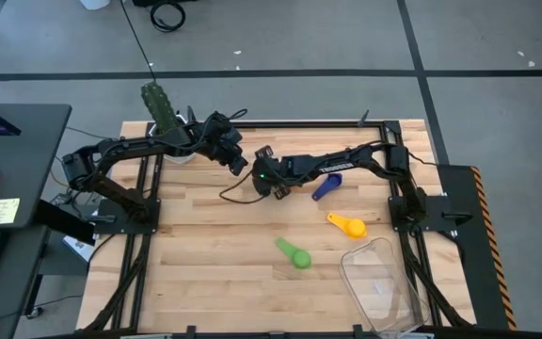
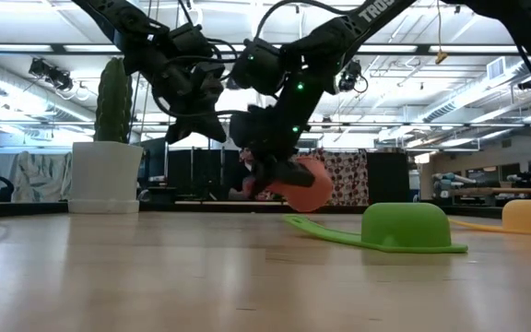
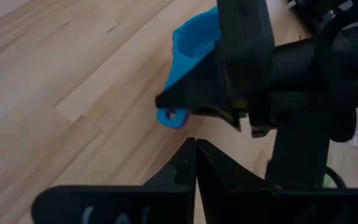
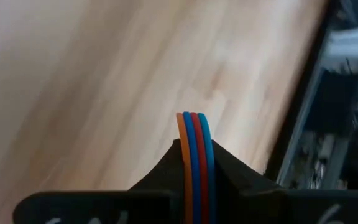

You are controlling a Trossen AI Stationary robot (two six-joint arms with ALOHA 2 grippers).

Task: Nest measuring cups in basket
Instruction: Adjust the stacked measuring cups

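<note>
Apparently right hand [image 4: 194,155] pinches four stacked cup handles [image 4: 194,134]; cups hidden; left hand [image 3: 196,163] closed, empty.

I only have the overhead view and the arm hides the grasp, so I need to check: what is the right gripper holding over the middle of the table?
Observer: The right gripper has its jaws shut on a stack of four flat plastic cup handles: orange, blue, red, light blue.
Operator: Is the left gripper helping?
Observer: No. The left gripper is shut with nothing between its jaws, pointing toward the blue plastic cup of that stack.
Operator: Is the stack off the wood?
Observer: Yes. The low view shows the orange round plastic cup hanging a little above the tabletop.
</note>
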